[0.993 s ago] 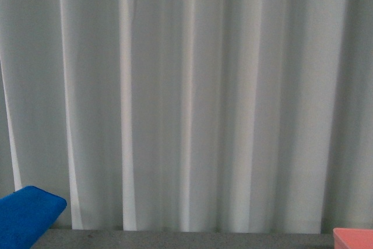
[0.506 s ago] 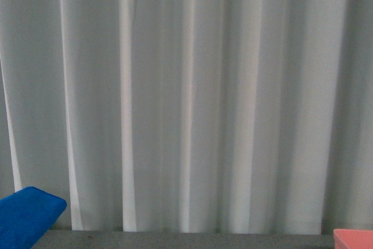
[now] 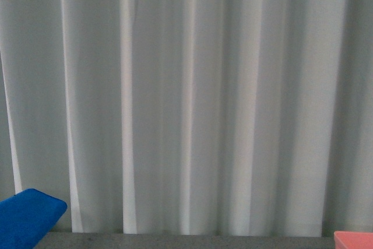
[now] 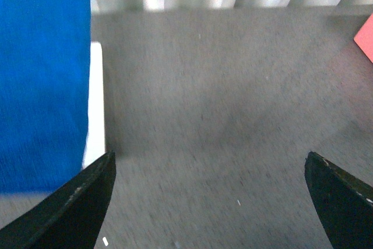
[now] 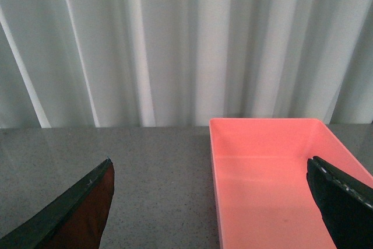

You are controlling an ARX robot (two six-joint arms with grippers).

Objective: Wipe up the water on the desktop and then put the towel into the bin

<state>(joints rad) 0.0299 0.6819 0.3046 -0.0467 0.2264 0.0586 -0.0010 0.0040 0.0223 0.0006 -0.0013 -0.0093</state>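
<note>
Left hand: my left hand (image 4: 210, 160) is spread wide, its two dark fingers (image 4: 81, 196) far apart. Nothing is between them and it holds nothing.
Below the left hand: bare grey speckled desk (image 4: 221, 115), seen slightly blurred in the left wrist view.
Towel: the bright blue towel (image 4: 41, 80) lies off to one side of my left hand, clear of both fingers. It is not in my grasp. In the front view only one rounded corner of it shows, at the lower left edge.
Beside the towel: a narrow white strip (image 4: 96, 103) runs along the towel's edge, with the towel lying partly over it. I cannot tell what it belongs to.
Right hand: my right hand (image 5: 210, 163) is also opened wide, fingers (image 5: 335, 196) well apart, with nothing gripped.
Bin: the salmon-pink bin (image 5: 214, 161) stands on the desk ahead of my right hand, nearer one finger than the other. Its floor is bare as far as the view shows. In the front view just a corner of it shows at the lower right.
Towel and bin: well apart, at opposite sides of the front view.
Background: a pale pleated curtain (image 3: 186, 97) hangs behind the desk's far edge.
</note>
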